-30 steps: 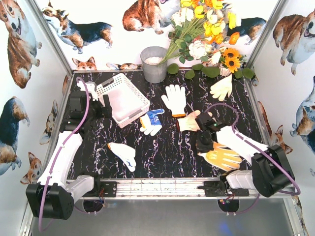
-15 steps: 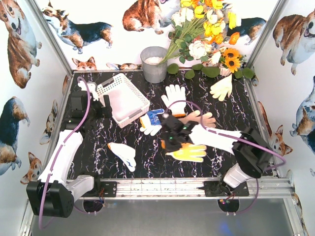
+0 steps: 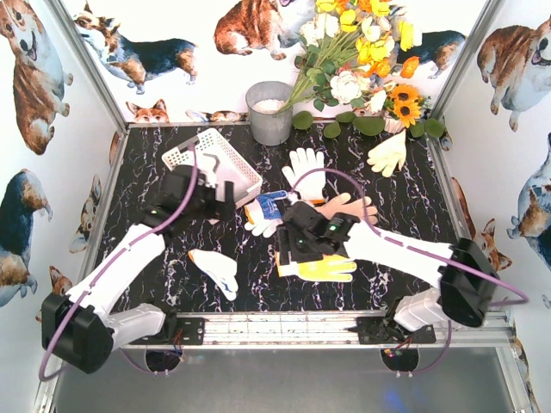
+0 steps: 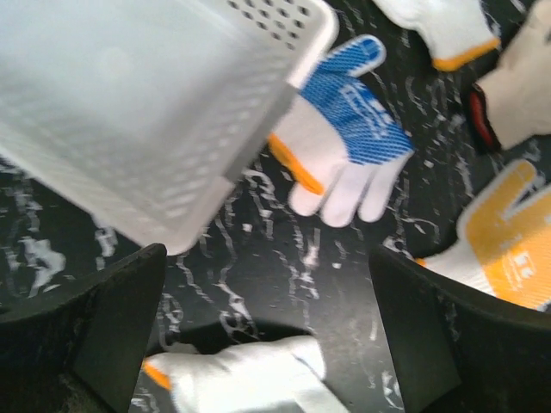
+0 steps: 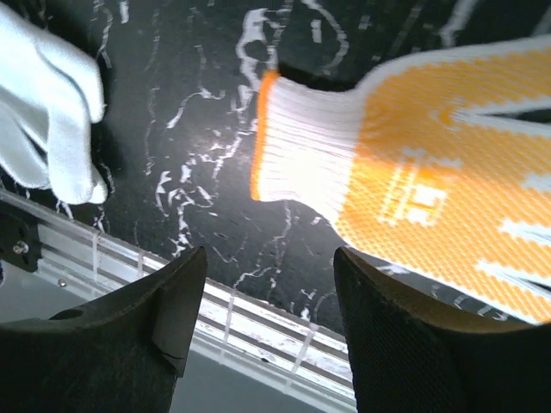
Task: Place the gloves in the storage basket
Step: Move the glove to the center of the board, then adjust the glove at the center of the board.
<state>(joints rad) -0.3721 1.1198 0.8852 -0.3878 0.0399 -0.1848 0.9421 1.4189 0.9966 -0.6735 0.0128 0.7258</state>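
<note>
The white lattice storage basket (image 3: 225, 159) (image 4: 146, 112) stands at the back left. My left gripper (image 3: 222, 205) (image 4: 267, 327) hovers open off its near corner, between the blue-and-white glove (image 3: 265, 211) (image 4: 344, 138) and a white glove (image 3: 215, 268) (image 4: 241, 379). My right gripper (image 3: 288, 249) (image 5: 267, 310) is open and empty at the cuff of the orange-and-white glove (image 3: 325, 268) (image 5: 430, 181) (image 4: 508, 241), which lies flat on the table. A white glove with an orange cuff (image 3: 306, 172), a cream glove (image 3: 351, 208) and another cream glove (image 3: 389, 153) lie further back.
A grey metal bucket (image 3: 269, 112) stands at the back centre, with a bunch of flowers (image 3: 362, 60) leaning over the back right. Patterned walls close in both sides. The aluminium rail (image 3: 284, 327) (image 5: 258, 318) runs along the near edge.
My right gripper carried the orange-and-white glove leftward, then opened and left it on the table. My left arm swung right from beside the basket to its near corner.
</note>
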